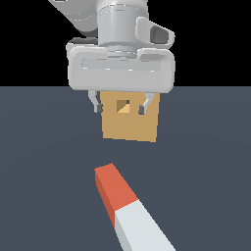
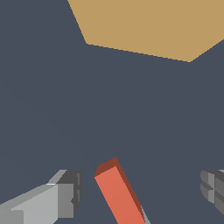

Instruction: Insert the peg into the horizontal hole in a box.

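— Where's your pincer right now?

— My gripper point(image 1: 121, 107) hangs in front of the box point(image 1: 130, 126), fingers spread wide, nothing between them.

— And the peg?

— The peg point(image 1: 128, 209) lies flat on the floor point(image 1: 44, 162), well apart from the box, red end toward it. The hole point(image 1: 122, 106) shows between my fingertips point(image 2: 70, 192).

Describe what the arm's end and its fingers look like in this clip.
The gripper has a pale grey, rounded rectangular body below a cylindrical wrist link of the same glossy grey. Two slim fingers hang from it, light grey with darker grey pads at the tips. No cables or markings are visible.
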Available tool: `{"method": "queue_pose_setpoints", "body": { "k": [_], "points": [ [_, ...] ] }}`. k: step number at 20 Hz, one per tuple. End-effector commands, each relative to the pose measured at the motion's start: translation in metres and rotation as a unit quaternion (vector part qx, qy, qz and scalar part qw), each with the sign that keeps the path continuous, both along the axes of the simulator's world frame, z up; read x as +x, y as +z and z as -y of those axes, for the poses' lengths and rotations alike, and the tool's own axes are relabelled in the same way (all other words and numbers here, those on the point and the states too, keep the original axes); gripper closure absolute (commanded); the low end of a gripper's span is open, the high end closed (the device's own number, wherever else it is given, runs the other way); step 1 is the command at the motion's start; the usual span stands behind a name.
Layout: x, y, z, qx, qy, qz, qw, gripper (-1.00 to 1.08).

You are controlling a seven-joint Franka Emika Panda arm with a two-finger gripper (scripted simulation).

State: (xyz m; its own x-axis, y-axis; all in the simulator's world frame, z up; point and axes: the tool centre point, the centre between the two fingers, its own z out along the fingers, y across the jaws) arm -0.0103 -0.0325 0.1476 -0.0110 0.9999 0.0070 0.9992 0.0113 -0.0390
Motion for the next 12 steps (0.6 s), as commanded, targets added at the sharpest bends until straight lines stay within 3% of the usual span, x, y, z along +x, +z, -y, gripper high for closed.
{"method": "queue_pose_setpoints", "body": {
  "k": [1,12],
  "points": [
    [-0.001,-0.004,0.009,0.0,0.011,0.001,0.9999,-0.92],
    [0.0,-0.029,0.07,0.0,0.09,0.007,0.9959,-0.92]
  ]
}}
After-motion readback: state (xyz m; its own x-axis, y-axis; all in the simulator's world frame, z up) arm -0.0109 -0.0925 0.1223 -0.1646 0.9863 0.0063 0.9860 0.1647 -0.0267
